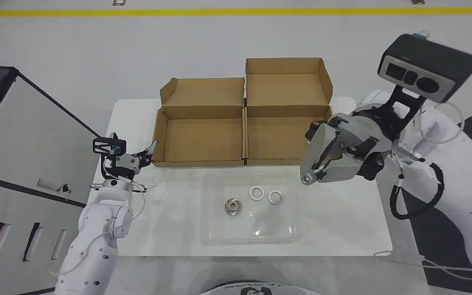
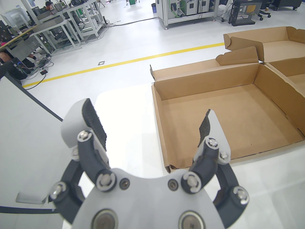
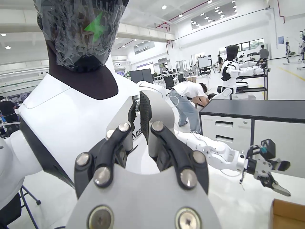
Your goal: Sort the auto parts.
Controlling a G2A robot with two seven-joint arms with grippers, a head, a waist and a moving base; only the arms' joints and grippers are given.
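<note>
1. My left claw [image 2: 148,108] stood released, with the pads wide apart and nothing between them.
2. It hung above the left part of the counter [image 1: 169,214], just beside the near left corner of the left box [image 1: 199,140]. It was aimed across that box's floor.
3. My right claw [image 3: 146,106] was clenched, its fingers closed on a small threaded metal part.
4. In the top view it hung above the near right corner of the right box [image 1: 284,136], with the tips over that box's near wall. It was turned back toward my own side of the counter.
5. The other parts lay on the counter in front of the boxes, between the two claws and nearer the right one. Neither claw touched them.
6. There was a metal ring [image 1: 232,206] and two white rings [image 1: 256,193] side by side just to its right.
7. A clear plastic sheet [image 1: 251,232] lay flat on the counter, under the parts. The metal ring did not touch its edge.
8. Both boxes were brown cardboard and sat wall to wall on the far half of the counter, with their lids folded back.
</note>
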